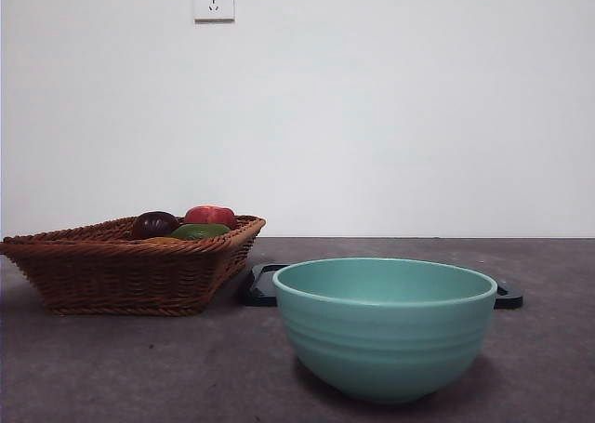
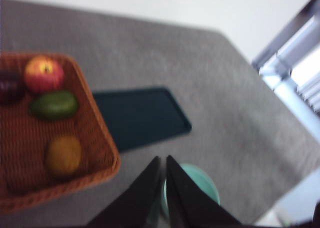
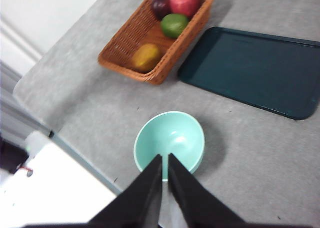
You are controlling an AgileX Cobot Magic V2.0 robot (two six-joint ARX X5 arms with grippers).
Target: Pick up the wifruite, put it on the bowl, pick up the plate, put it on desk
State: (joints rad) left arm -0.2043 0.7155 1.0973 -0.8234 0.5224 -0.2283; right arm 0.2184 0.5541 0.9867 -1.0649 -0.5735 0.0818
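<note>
Front view: wifruite (image 3: 146, 57) in basket (image 3: 120, 42) | bowl (image 1: 385, 326) empty | both claws closed, nothing held

Mint-green bowl (image 1: 385, 328) on the desk (image 1: 139, 367), wicker basket (image 1: 121, 274) of fruit beside it.

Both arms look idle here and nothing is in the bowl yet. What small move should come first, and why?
Probably the left gripper, jaws shut, should open and swing toward the wicker basket. The wifruite lies there untouched, near the green fruit, and the bowl sits empty. The right gripper hangs back, short of the bowl.
</note>
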